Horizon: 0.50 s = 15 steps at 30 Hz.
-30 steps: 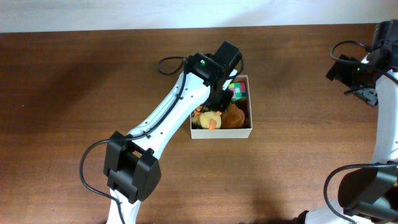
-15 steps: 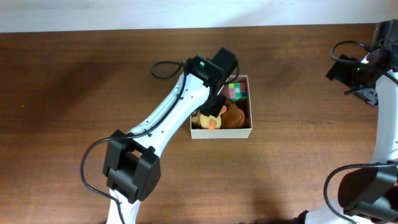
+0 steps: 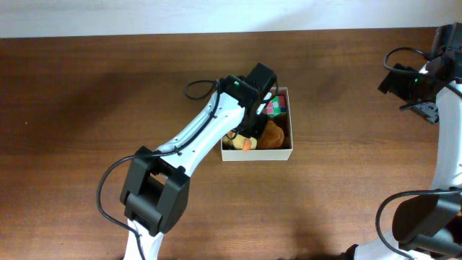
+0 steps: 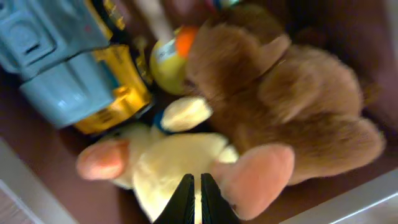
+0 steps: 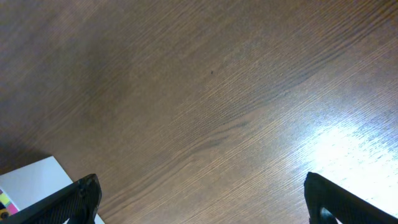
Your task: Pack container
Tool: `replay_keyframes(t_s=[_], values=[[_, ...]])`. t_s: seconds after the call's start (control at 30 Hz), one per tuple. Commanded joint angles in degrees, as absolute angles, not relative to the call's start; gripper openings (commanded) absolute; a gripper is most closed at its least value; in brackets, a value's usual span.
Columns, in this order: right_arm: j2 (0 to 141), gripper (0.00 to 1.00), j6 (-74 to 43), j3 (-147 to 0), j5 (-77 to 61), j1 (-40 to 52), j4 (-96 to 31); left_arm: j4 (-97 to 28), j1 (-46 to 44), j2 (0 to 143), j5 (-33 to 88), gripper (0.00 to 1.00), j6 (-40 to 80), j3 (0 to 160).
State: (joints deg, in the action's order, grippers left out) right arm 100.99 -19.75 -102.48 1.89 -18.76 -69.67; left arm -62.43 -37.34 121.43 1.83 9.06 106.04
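Observation:
The container (image 3: 257, 153) is a square white-walled box at the table's middle, holding several toys. In it are a colourful cube (image 3: 274, 107), a brown plush (image 3: 273, 136) and a yellow duck plush (image 3: 241, 141). My left gripper (image 3: 250, 121) reaches down into the box. In the left wrist view its fingers (image 4: 194, 200) are shut and empty just over the duck plush (image 4: 174, 165). The brown plush (image 4: 280, 93) lies to the right and a blue and yellow toy (image 4: 68, 62) to the left. My right gripper (image 5: 199, 202) is open and empty, raised over bare table at the far right (image 3: 422, 94).
A black cable (image 3: 196, 88) loops off the left arm beside the box. A white corner of the box (image 5: 31, 180) shows at the lower left of the right wrist view. Brown wooden table (image 3: 86, 108) surrounds the box.
My left gripper has come down a little over the box's left half, towards the toys. The right arm has not moved.

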Motion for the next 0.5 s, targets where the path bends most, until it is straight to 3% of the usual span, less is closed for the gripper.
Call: replay_keyframes(t_s=[0.0,0.47], values=[[100.9,0.98,-20.4,-102.2,1.8,-18.8,-69.6,-61.2,-38.5,121.3,3.9,0.07,9.5,104.8],[100.9,0.99,-20.4,-102.2,1.8,-18.8,-69.6,-53.0,-38.6,121.3,3.7,0.07,9.5,96.1]])
